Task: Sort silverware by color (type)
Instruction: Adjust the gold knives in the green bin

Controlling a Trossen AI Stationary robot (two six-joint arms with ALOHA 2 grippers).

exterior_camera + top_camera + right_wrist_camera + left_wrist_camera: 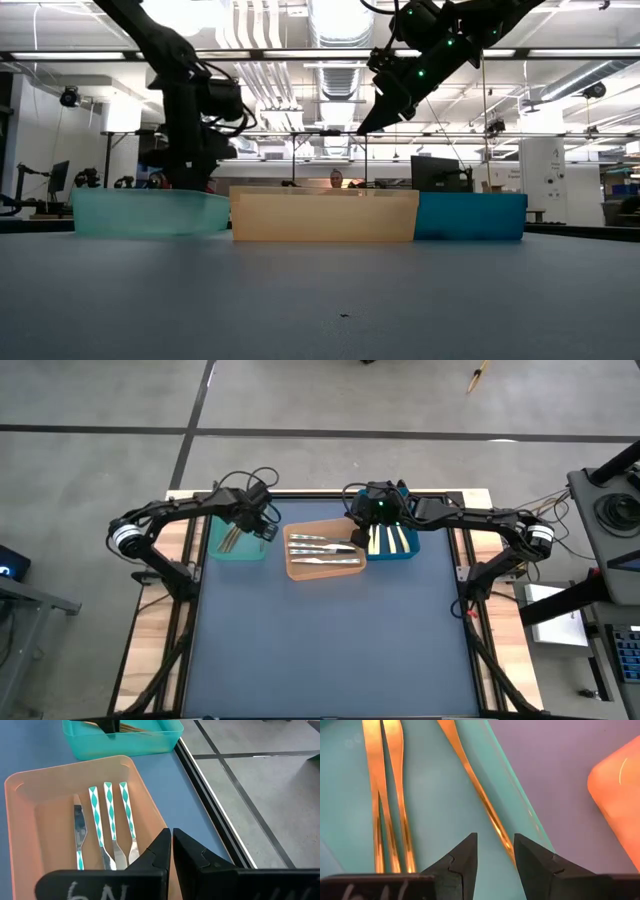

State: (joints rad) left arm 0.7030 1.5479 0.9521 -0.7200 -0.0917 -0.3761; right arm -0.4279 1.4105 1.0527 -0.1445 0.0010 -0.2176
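Observation:
Four gold pieces of silverware lie flat in the teal bin; one of them lies along the bin's side wall. My left gripper hangs open over that piece's near end, pointing down, with nothing between its fingers. Several silver pieces with teal-and-white patterned handles lie side by side in the orange bin. Cream-handled pieces lie in the blue bin. My right gripper is shut and holds nothing, raised above the orange bin's edge nearest the blue bin.
The three bins stand in a row at the table's far edge: teal on the left, orange in the middle, blue on the right. The dark blue mat in front of them is bare. The table's far rail runs just behind the bins.

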